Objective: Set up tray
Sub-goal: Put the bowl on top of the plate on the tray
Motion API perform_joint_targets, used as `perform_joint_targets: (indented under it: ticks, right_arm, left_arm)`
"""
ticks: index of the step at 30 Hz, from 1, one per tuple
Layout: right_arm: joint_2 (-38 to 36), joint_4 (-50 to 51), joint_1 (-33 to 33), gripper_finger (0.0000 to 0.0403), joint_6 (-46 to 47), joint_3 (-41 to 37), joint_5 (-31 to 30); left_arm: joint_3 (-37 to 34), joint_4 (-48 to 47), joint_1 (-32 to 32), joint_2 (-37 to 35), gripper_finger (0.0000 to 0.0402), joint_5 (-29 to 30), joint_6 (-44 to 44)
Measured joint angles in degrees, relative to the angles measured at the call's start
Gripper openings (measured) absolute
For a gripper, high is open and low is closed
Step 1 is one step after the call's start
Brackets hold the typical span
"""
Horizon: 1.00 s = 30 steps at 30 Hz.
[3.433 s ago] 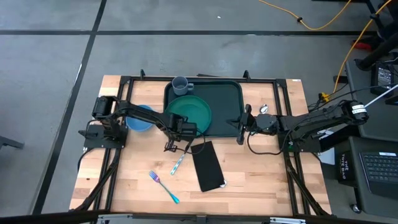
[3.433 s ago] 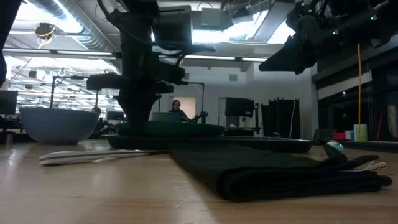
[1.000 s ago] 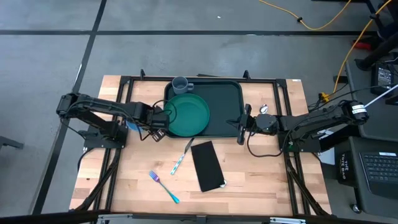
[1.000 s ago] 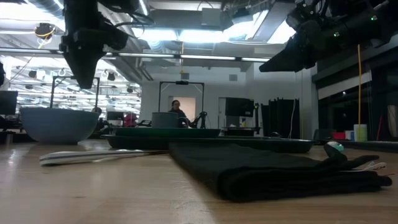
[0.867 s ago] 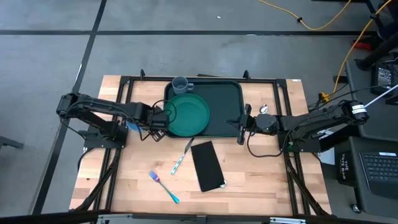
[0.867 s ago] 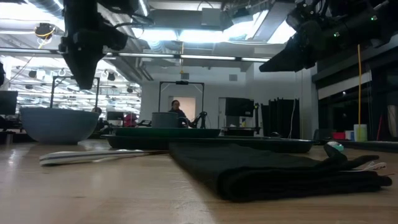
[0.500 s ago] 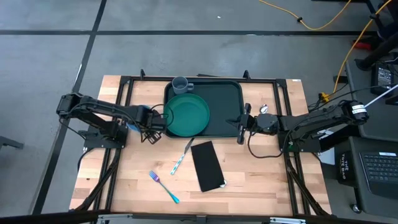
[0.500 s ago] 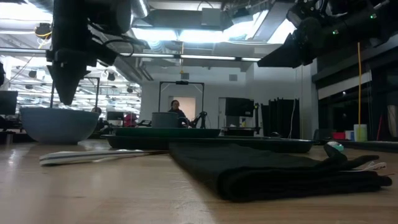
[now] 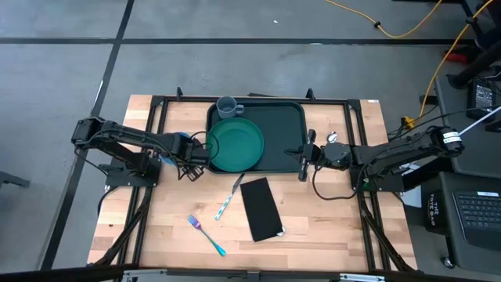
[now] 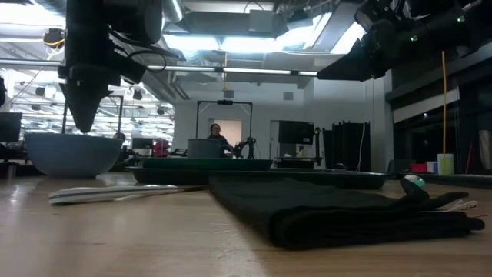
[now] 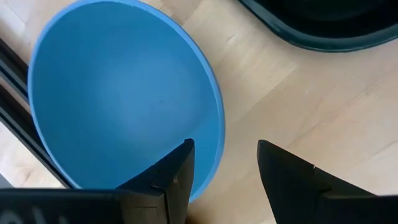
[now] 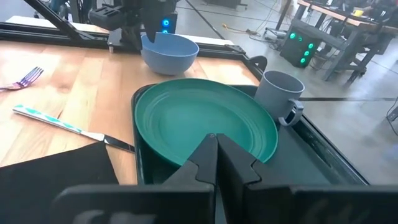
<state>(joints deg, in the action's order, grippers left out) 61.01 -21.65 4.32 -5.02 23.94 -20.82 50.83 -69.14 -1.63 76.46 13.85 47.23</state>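
On wood table [image 9: 313, 219] | rimmed plastic tray [image 9: 278, 125] | round plate [image 9: 235, 145]

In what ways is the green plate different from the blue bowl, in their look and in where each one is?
The green plate is wide and shallow; the blue bowl is smaller and deep. The plate lies on the tray, near its left end; the bowl stands on the bare wooden table, left of the tray. The open left gripper hovers at the bowl's rim; no gripper is over the plate. Both are round and look empty.
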Motion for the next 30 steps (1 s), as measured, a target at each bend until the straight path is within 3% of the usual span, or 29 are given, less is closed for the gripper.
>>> perform_joint_targets:
  ticks: [30]
  right_arm:
    - [0.0,0.1,0.0,0.0008,0.2,0.0,0.0]
  left_arm:
    - [0.0,1.7,1.4,5.2,0.0142,1.4,-0.5]
